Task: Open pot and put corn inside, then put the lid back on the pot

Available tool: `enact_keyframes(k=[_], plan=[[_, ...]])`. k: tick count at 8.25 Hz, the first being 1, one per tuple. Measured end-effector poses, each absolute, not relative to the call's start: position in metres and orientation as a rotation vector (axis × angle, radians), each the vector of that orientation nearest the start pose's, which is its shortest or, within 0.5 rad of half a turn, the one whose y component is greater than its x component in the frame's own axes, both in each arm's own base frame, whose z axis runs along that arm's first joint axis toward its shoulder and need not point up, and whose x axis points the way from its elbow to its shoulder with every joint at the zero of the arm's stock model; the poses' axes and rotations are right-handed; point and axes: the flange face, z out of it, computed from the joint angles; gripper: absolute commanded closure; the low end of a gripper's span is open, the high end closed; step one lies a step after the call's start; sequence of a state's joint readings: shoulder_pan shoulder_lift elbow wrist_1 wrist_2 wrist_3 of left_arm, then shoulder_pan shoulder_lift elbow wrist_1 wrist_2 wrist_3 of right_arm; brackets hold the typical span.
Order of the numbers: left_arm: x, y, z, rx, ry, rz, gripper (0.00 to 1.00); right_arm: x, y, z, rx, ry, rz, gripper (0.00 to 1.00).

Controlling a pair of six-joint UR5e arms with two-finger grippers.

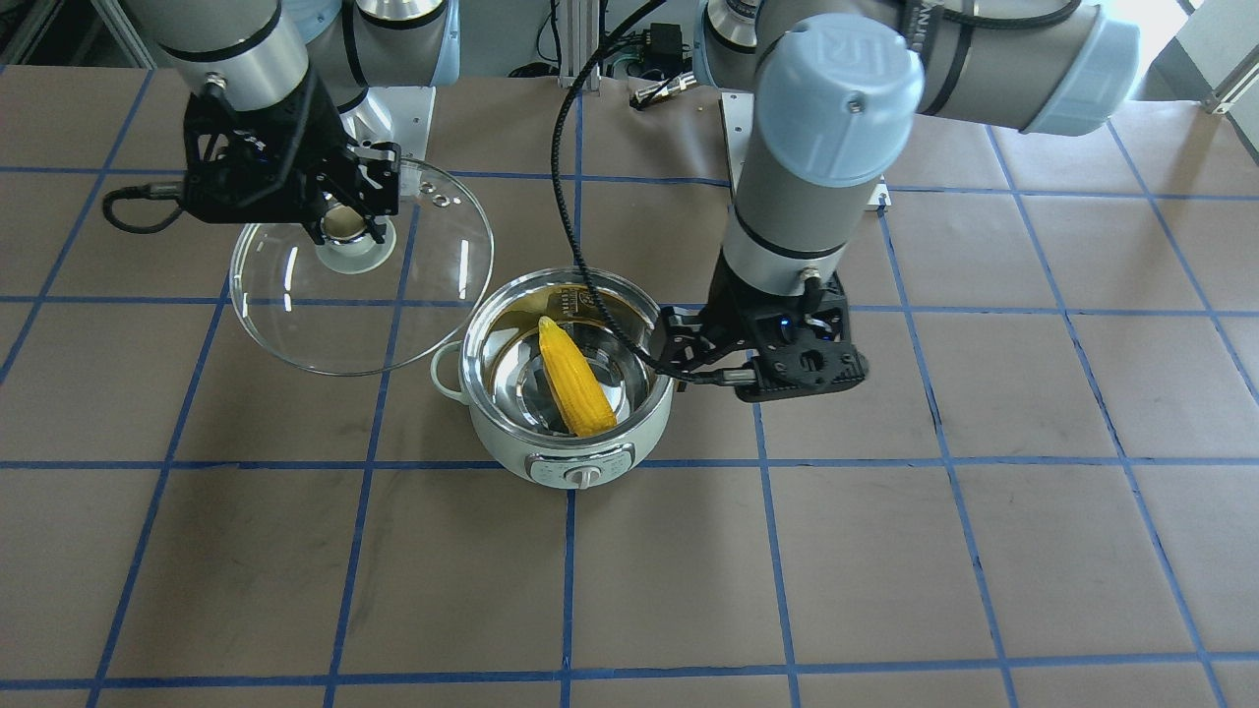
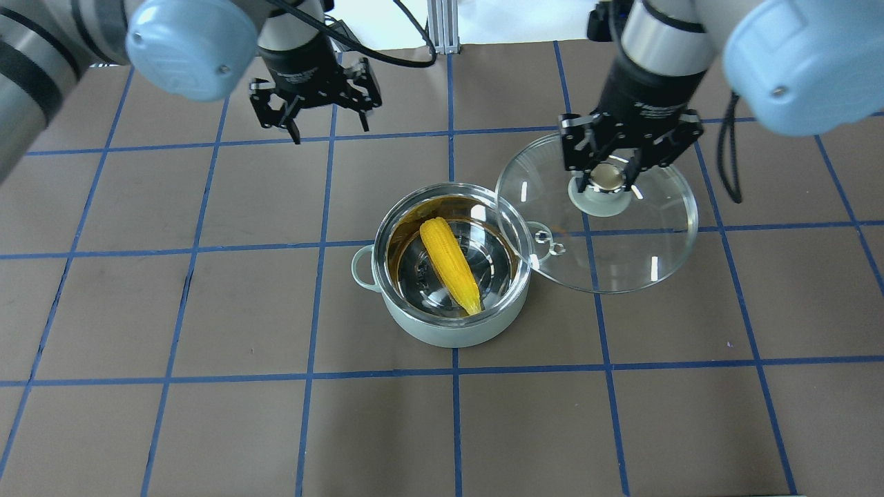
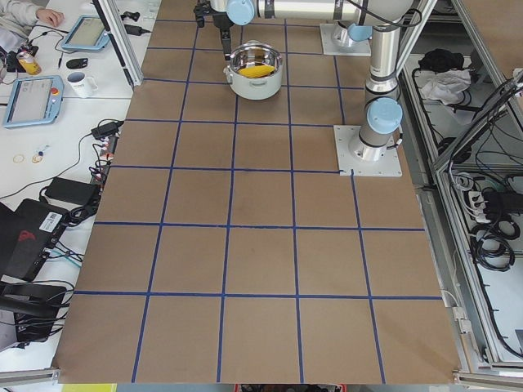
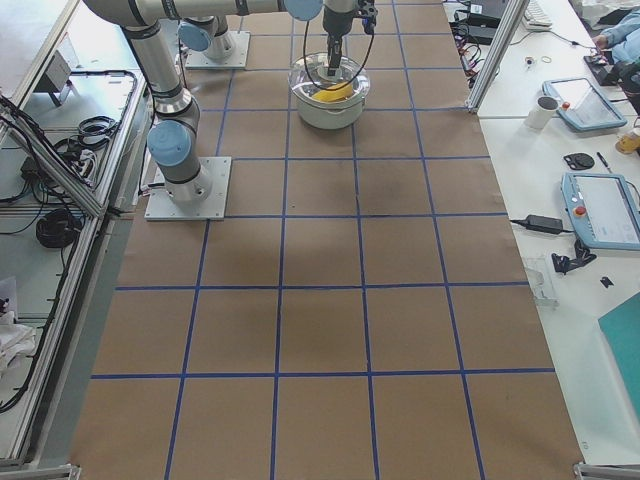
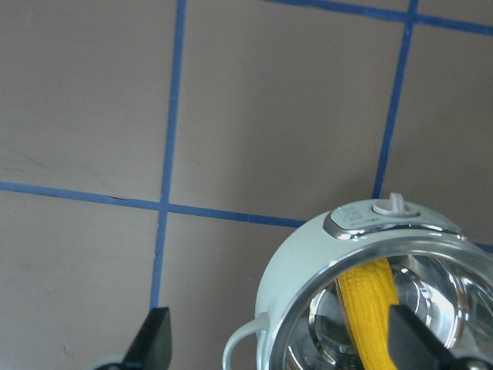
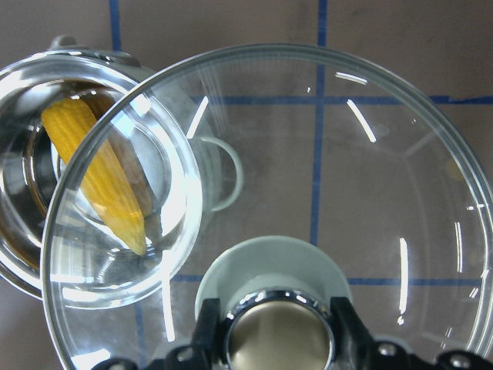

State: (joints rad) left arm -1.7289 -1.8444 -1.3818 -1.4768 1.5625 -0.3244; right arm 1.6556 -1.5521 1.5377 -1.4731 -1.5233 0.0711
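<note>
The mint-green pot point(image 2: 442, 331) stands open on the table, knob panel point(image 1: 580, 470) facing away from the robot. The yellow corn point(image 2: 450, 262) lies slanted inside it, also in the front view point(image 1: 575, 383) and left wrist view point(image 5: 370, 308). My right gripper point(image 2: 608, 176) is shut on the knob of the glass lid point(image 2: 621, 255) and holds the lid level, to the pot's right, its edge overlapping the pot's rim. Through the lid point(image 6: 370, 177) I see the corn point(image 6: 100, 169). My left gripper point(image 2: 330, 131) is open and empty, raised beyond the pot's left side.
Brown table with a blue tape grid. The arms' base plates point(image 3: 368, 151) sit on the robot's side. An aluminium post point(image 3: 122, 41), tablets point(image 3: 31, 100) and a mug point(image 3: 82, 82) are on the operators' bench beyond the table's edge.
</note>
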Motion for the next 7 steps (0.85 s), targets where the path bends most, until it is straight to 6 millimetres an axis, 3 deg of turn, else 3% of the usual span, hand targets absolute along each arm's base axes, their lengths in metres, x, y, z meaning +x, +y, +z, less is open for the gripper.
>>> enact_keyframes(k=[2,3,4,5,7], plan=[[-0.160,-0.590,0.469,-0.293,3.124,-0.071,0.00,0.277,-0.485,0.446,0.017,3.103,0.056,1.00],[-0.140,-0.588,0.481,-0.270,3.097,-0.102,0.00,0.317,-0.486,0.424,0.035,3.102,0.026,1.00],[-0.128,-0.586,0.489,-0.229,3.064,-0.123,0.00,0.342,-0.485,0.408,0.042,3.098,0.008,1.00],[-0.123,-0.584,0.492,-0.203,3.042,-0.130,0.00,0.352,-0.485,0.399,0.042,3.094,0.008,1.00],[-0.121,-0.583,0.491,-0.181,3.030,-0.120,0.00,0.358,-0.482,0.378,0.031,3.096,0.030,1.00]])
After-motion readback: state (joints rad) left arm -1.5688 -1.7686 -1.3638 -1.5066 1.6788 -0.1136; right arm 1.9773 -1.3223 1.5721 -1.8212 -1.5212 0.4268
